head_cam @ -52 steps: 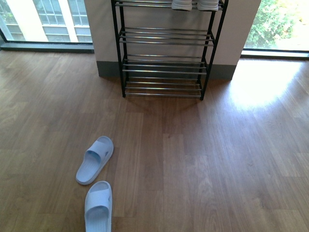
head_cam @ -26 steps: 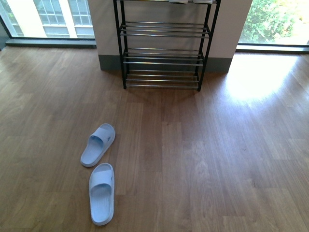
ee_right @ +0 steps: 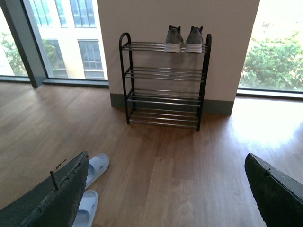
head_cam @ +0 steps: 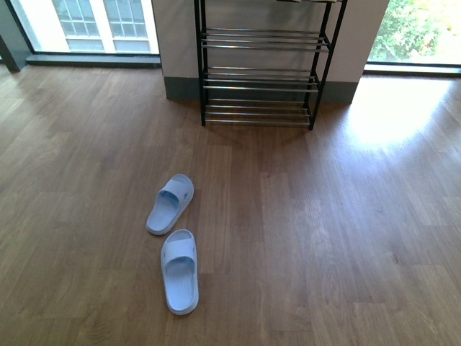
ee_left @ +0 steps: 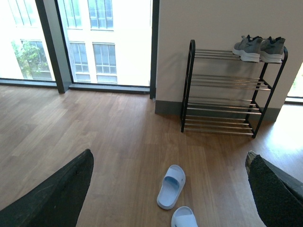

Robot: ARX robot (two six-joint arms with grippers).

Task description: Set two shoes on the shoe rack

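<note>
Grey sneakers [ee_right: 184, 39] atop rack [ee_right: 163, 85] only in wrist views, slides [head_cam: 171, 204] whole in front, left claw [ee_left: 169, 158], right claw [ee_right: 165, 160] gaping, empty

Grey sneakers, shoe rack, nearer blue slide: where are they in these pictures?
grey sneakers [ee_right: 174, 39], right wrist view, heel of one.
shoe rack [head_cam: 258, 115], front view, bottom tier's rods.
nearer blue slide [head_cam: 178, 254], front view, its strap.
</note>
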